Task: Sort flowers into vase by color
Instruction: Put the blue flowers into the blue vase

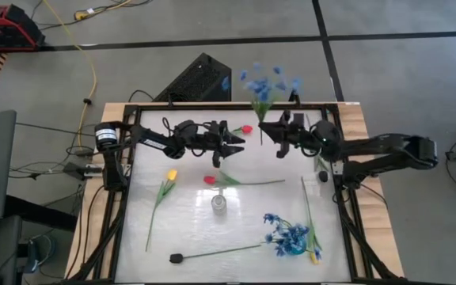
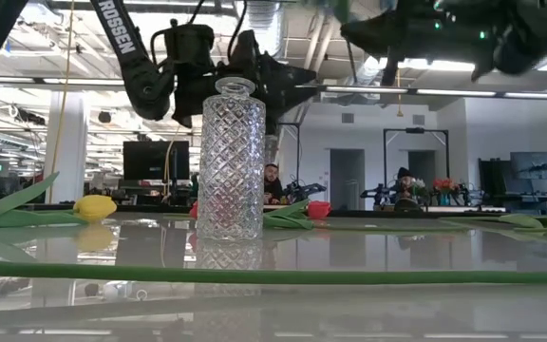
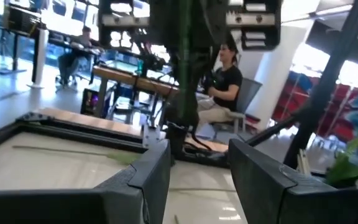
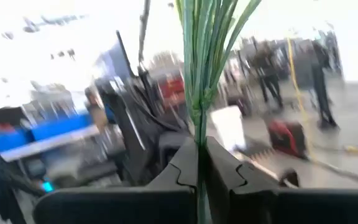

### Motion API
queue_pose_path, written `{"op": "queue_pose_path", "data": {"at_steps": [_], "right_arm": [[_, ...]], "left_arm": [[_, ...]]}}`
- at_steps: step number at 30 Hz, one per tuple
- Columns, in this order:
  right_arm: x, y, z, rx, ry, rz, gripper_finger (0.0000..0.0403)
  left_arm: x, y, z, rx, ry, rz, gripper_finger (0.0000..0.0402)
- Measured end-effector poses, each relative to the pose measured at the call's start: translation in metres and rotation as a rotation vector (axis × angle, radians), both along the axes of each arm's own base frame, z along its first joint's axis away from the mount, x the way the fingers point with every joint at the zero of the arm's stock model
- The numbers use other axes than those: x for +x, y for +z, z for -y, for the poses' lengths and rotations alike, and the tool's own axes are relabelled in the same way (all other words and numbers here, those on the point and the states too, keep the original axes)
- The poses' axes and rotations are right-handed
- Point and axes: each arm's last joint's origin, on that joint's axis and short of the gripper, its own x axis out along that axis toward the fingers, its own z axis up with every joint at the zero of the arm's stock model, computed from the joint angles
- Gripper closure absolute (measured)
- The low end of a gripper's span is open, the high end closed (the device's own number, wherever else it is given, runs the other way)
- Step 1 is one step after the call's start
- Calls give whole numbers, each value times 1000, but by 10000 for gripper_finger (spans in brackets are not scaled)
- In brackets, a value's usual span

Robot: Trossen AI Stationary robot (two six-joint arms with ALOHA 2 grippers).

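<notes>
My right gripper [image 1: 266, 129] [image 4: 199, 163] is shut on a spray of blue flowers [image 1: 264, 83] and holds it above the table's far middle. My left gripper [image 1: 236, 141] [image 3: 199, 177] stands open just left of it, facing it, with nothing between its fingers. A red tulip [image 1: 246, 129] lies on the table between the two grippers. The cut-glass vase [image 1: 218, 203] [image 2: 231, 157] stands upright mid-table. Lying flat are a second red tulip [image 1: 210, 180], a yellow tulip [image 1: 170, 174] and a black-headed stem [image 1: 176, 257]. My right gripper pinches the spray's bundled green stems [image 4: 197, 134] between its two fingers, just below where they fan out. The fingers come in about level from the table's right and lie across the stems. The spray stands upright, blossoms above, lifted clear of the table, and its stem end [image 1: 261, 142] hangs below the fingers.
A second bunch of blue flowers [image 1: 286, 234] sits near the front right, beside another yellow tulip [image 1: 315, 256] on a long stem. A dark frame [image 1: 125, 198] rims the table. People sit at desks in the room beyond [image 3: 225, 74].
</notes>
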Motion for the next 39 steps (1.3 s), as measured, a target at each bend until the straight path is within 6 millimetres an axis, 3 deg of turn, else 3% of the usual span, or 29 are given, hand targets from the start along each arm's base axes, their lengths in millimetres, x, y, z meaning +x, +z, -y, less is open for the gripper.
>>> {"op": "queue_pose_path", "data": {"at_steps": [11,30,35,39], "right_arm": [[21,-26,3,15,54,169,369],[52,-30,10,76,80,149,369],[52,-28,10,70,68,154,368],[52,-28,10,71,80,151,362]], "left_arm": [[8,9,0,5,25,17,250],[8,10,1,14,-7,22,251],[8,9,2,20,-46,12,280],[8,8,2,18,-50,7,340]]}}
